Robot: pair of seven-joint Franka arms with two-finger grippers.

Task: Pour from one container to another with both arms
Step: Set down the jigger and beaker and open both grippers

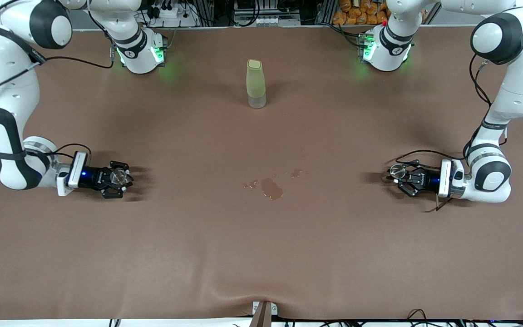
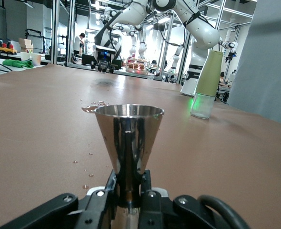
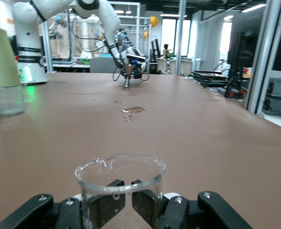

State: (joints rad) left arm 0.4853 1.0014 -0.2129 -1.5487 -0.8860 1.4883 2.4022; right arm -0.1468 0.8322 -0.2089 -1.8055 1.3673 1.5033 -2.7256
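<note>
At opposite ends of the bench (image 1: 261, 254), the left claw (image 1: 399, 178) is clamping a steel jigger (image 2: 129, 143) and the right claw (image 1: 123, 179) a glass beaker (image 3: 120, 188); misaligned rims risk enlarging the spill (image 1: 271, 188).

Front view high, facing robots; wrist views low, facing inward; all share spill (image 1: 271, 187).

The table (image 1: 261, 254) is covered in a plain reddish-brown mat, with a darker wet patch (image 1: 271, 187) at its middle. The bottle (image 1: 256, 84) is pale olive green above a clear base. Both arms (image 1: 515, 81) are white with dark grey joint bands and green base lights. The metal cup (image 2: 129, 138) is mirror silver; the beaker (image 3: 120, 183) is colourless glass.
</note>
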